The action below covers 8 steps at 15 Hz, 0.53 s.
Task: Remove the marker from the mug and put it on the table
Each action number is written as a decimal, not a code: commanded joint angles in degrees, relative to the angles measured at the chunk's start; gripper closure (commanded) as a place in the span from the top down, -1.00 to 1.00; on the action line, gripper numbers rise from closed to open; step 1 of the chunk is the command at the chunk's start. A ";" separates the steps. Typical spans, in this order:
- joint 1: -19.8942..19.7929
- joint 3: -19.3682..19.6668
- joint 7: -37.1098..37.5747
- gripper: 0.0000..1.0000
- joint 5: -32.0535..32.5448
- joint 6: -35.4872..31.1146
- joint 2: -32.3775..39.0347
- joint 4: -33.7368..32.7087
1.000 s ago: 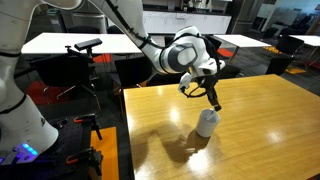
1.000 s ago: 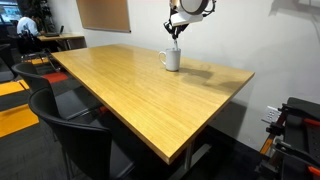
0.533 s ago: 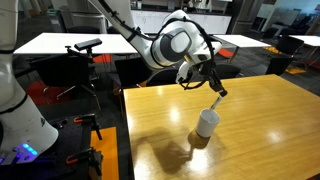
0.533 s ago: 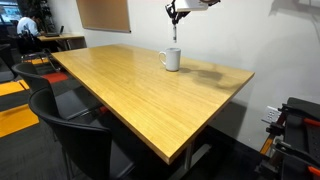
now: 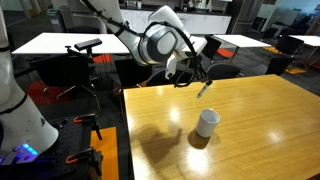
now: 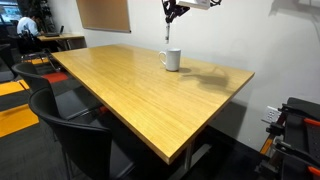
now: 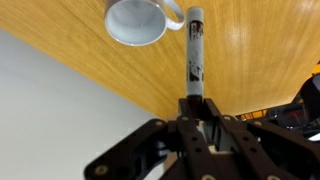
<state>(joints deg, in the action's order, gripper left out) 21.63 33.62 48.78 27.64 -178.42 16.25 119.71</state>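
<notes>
The white mug [image 5: 206, 122] stands on the yellow-brown wood table [image 5: 260, 130]. It also shows in an exterior view [image 6: 172, 59] and at the top of the wrist view [image 7: 137, 20]. My gripper [image 5: 199, 78] is shut on the marker [image 7: 194, 50], a thin stick with a pale body and dark band. The marker [image 5: 204, 89] hangs clear of the mug, well above and behind it. In an exterior view the marker [image 6: 167, 32] points down above the mug, with the gripper [image 6: 170, 12] near the top edge.
White-topped tables [image 5: 60, 42] with black chairs stand behind the wood table. Black chairs [image 6: 75, 135] stand by the table's near side. A white robot base [image 5: 20, 120] is at the left. The table [image 6: 140, 90] ends close to a wall.
The gripper has lifted the marker up out of the mug and moved it back and away. The mug has stayed in place.
</notes>
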 commanded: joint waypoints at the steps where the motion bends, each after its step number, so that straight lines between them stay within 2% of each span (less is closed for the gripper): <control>1: -6.75 -10.12 -8.07 -0.91 -4.23 -1.21 -5.44 5.74; 4: -14.04 -20.88 -16.72 -0.91 -11.70 0.01 -7.01 7.97; 5: -15.14 -23.41 -21.37 -0.91 -16.55 0.44 -7.17 8.47; 6: -19.17 -28.51 -23.81 -0.91 -18.71 1.44 -7.36 8.46; 8: -24.78 -36.53 -31.70 -0.91 -26.47 3.50 -6.78 7.61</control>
<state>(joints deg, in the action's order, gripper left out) 4.58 7.18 26.56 9.29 -178.10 11.26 126.49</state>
